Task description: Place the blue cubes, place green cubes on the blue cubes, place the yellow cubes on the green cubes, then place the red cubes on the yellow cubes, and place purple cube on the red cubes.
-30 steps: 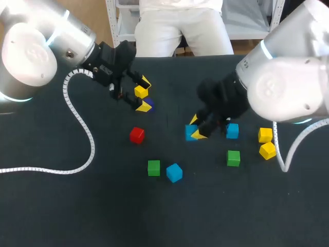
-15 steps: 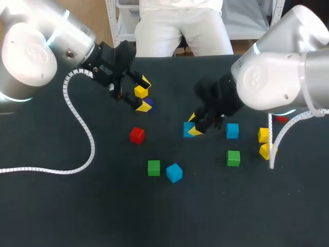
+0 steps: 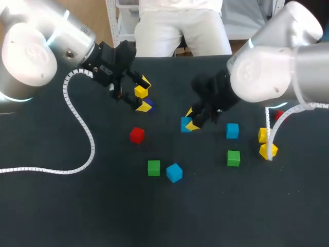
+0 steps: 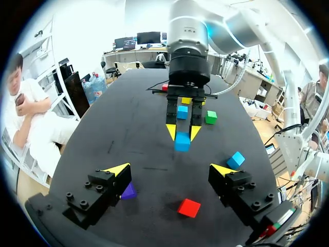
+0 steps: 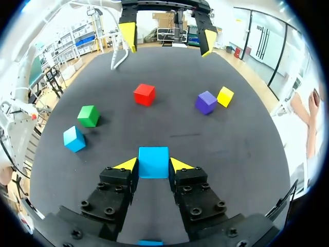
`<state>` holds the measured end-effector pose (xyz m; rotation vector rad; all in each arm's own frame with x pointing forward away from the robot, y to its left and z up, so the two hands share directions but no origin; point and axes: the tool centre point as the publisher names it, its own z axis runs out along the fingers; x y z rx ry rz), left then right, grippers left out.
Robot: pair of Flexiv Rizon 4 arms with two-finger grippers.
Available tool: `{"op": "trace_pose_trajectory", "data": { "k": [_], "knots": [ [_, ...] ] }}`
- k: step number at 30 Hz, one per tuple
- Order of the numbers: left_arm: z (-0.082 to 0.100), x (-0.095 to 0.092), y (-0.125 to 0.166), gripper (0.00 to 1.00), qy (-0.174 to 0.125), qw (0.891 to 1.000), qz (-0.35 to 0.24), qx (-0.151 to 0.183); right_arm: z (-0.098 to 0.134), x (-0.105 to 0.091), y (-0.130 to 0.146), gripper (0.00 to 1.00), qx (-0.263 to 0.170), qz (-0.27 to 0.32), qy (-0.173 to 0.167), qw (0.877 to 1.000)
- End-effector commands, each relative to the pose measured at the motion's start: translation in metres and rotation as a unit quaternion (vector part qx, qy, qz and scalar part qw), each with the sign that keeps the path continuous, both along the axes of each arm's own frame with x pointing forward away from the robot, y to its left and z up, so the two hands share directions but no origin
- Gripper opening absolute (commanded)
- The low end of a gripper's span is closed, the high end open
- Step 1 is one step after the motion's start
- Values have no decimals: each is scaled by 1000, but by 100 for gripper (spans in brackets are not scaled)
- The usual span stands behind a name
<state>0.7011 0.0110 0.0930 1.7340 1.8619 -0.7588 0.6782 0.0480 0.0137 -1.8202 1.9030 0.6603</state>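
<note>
Meanwhile, on the left of the table (image 3: 61, 206), the left gripper (image 3: 144, 94) hangs wide open over a yellow cube (image 3: 139, 91) and a purple cube (image 3: 149, 105); near the middle, the right gripper (image 3: 192, 119) clamps a blue cube (image 3: 185, 124), a second blue cube (image 3: 232, 130) lying to its right.

Cubes: blue (image 3: 184, 124) (image 3: 232, 130) (image 3: 174, 172), yellow (image 3: 141, 91) (image 3: 263, 135) (image 3: 269, 151) 3; green (image 3: 153, 168) (image 3: 233, 158), red (image 3: 136, 135) (image 3: 280, 115) 2; purple (image 3: 149, 104) 1.

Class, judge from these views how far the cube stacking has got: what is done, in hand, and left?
Done: nothing is stacked; no cube sits on another. In hand: the right gripper is shut on a blue cube; the left gripper is open. Left: all green, yellow, red and purple layers.
</note>
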Motion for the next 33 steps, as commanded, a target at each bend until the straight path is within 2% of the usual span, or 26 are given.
{"op": "trace_pose_trajectory", "data": {
  "k": [1, 10, 23, 33],
  "knots": [
    [0, 0, 0, 100, 0, 1000, 0, 0, -6, 12, 2, 0, 6, 8, 5, 1000],
    [0, 0, 0, 100, 0, 1000, 0, 0, -9, 24, 5, 0, 7, 14, 4, 1000],
    [0, 0, 0, 100, 0, 1000, 0, 0, -16, 21, 2, 0, -11, 13, 13, 1000],
    [0, 0, 0, 100, 0, 1000, 0, 0, -16, 29, 7, 0, -12, 17, 11, 1000]
  ]
}}
